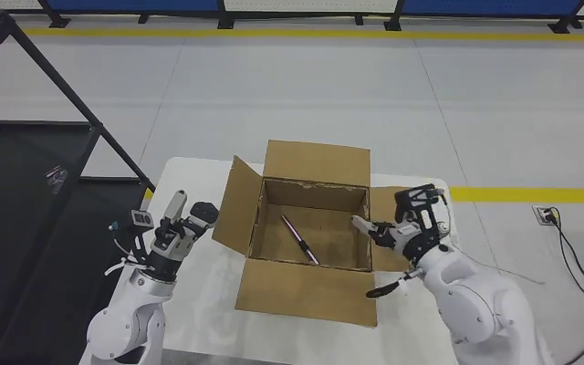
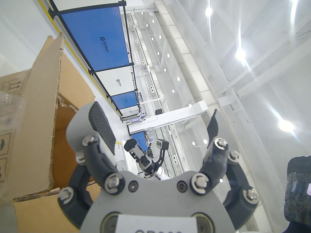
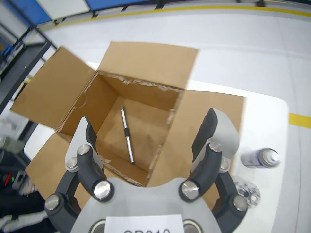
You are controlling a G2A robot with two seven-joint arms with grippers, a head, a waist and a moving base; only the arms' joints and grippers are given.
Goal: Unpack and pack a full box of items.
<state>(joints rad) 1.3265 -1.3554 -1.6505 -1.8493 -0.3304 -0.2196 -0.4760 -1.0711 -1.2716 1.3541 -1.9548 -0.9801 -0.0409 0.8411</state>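
Right tool (image 3: 148, 120) hangs released, fingers spread, over the right wall of the open brown cardboard box (image 3: 150, 61), which stands on the white desk (image 1: 196, 173) with flaps folded out. One slim silver-and-black pen (image 3: 127, 135) lies diagonally on the box floor. Left tool (image 2: 155, 112), also released, points upward beside the left flap. Near the right flap, a blue-and-white spray can (image 3: 261, 158) and round metal flange (image 3: 246, 192) lie on the desk
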